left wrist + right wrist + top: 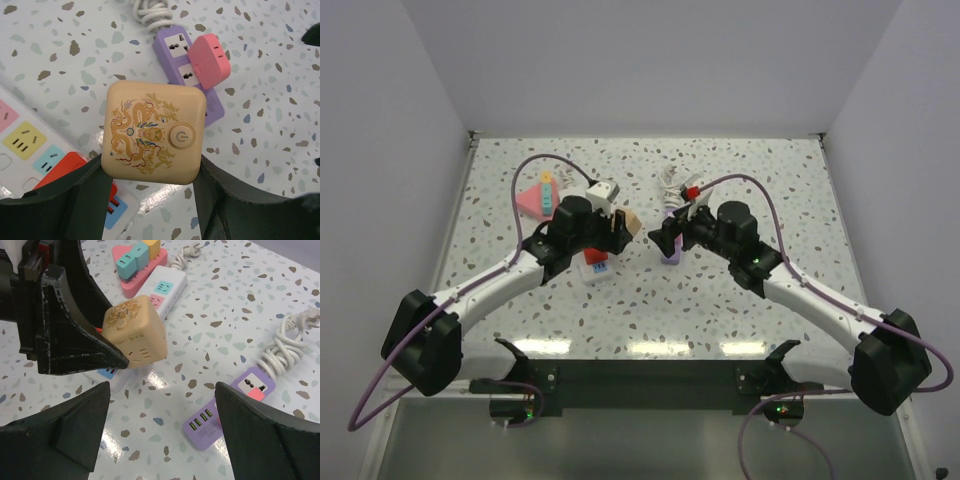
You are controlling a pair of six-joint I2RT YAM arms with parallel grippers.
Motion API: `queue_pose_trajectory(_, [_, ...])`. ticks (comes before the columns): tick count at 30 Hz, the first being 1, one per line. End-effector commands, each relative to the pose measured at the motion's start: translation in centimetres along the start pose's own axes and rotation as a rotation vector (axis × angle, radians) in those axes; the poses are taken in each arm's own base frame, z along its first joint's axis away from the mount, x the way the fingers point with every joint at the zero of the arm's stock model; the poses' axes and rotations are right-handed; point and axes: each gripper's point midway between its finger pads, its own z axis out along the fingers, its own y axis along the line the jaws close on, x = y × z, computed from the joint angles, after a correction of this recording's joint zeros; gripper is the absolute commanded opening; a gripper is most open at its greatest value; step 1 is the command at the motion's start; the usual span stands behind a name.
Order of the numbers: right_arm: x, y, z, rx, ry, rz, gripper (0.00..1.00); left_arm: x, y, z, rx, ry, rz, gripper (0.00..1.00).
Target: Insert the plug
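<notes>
My left gripper (pixel 150 172) is shut on the plug (pixel 154 131), a beige cube with a gold dragon print and a round power button. It hangs well above the table beside a purple power strip (pixel 172 45). A pink adapter (pixel 209 60) sits in that strip. From above, the plug (pixel 628 222) lies between the two arms. My right gripper (pixel 162 387) stands open and empty over the table, with the purple strip (pixel 215 422) under its right finger and the plug (pixel 137 330) ahead to its left.
A white power strip (pixel 25 145) with coloured sockets and a red plug (pixel 60 167) lies under my left gripper. A pink triangular socket block (pixel 538 198) sits at the back left. The purple strip's white coiled cable (pixel 285 345) lies behind it.
</notes>
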Motion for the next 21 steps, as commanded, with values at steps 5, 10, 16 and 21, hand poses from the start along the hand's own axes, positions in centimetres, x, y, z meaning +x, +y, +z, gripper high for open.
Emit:
queue_pose_trajectory(5, [-2.6, 0.3, 0.5, 0.002, -0.022, 0.042, 0.88, -4.4, 4.7, -2.2, -0.241, -0.172, -0.076, 0.0])
queue_pose_trajectory(10, [-2.6, 0.8, 1.6, -0.033, -0.014, 0.054, 0.88, -4.0, 5.2, -2.5, -0.27, -0.177, -0.084, 0.0])
queue_pose_trajectory(16, [-1.6, 0.8, 2.4, -0.038, 0.011, 0.076, 0.88, -3.9, 6.4, -2.9, -0.337, -0.174, -0.127, 0.0])
queue_pose_trajectory(21, [-1.0, 0.7, 2.8, -0.039, 0.021, 0.078, 0.88, -3.8, 6.7, -3.1, -0.357, -0.179, -0.141, 0.0])
